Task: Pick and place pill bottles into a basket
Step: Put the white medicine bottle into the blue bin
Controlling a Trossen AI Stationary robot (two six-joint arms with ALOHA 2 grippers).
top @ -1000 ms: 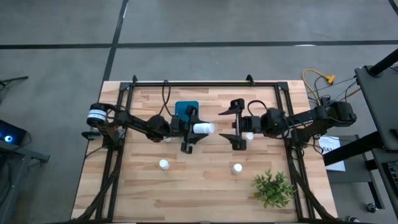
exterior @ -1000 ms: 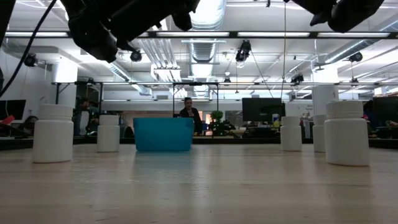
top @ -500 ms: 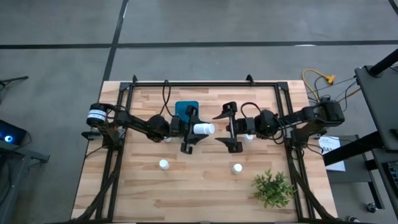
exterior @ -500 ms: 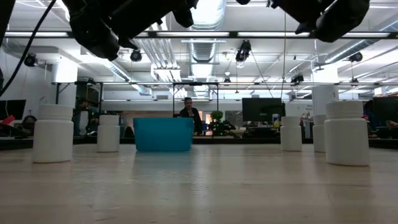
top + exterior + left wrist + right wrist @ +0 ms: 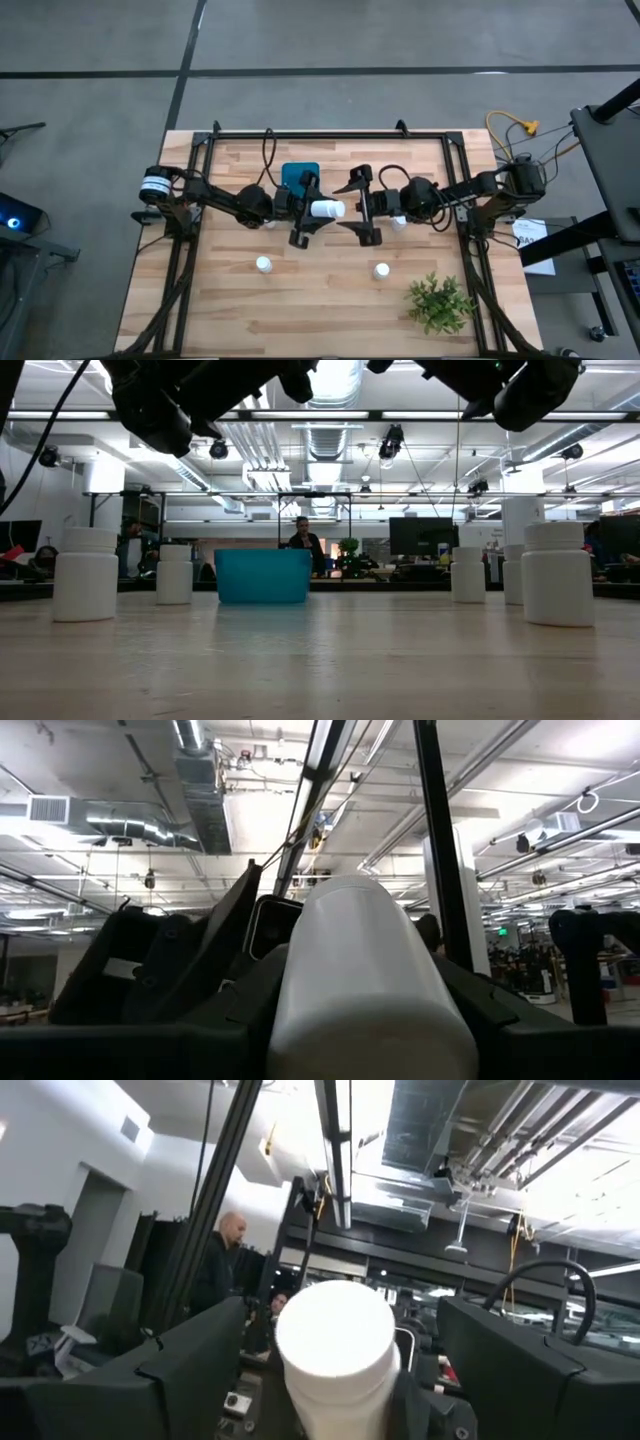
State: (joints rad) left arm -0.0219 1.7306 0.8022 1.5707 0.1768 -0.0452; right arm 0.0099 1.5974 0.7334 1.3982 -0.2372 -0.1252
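Over the last second the right gripper (image 5: 361, 205) has slid toward the tabletop's middle and now brackets, fingers spread, the cap end of the pill bottle (image 5: 327, 208) pinched sideways in the left gripper (image 5: 304, 208). That looks like a handover (not a drop), though the basket (image 5: 299, 175) sits just behind the bottle, toward the far edge.

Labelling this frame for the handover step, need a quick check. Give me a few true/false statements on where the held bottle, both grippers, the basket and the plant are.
1. The left gripper holds a pill bottle on its side above the table. True.
2. The right gripper is shut on that bottle. False: its fingers stand open, either side of the cap end.
3. The blue basket already holds bottles. False: the part in view is empty.
4. A green plant stands inside the basket. False: it sits at the table's near right corner.
5. Two bottles stand upright on the near half of the table. True.
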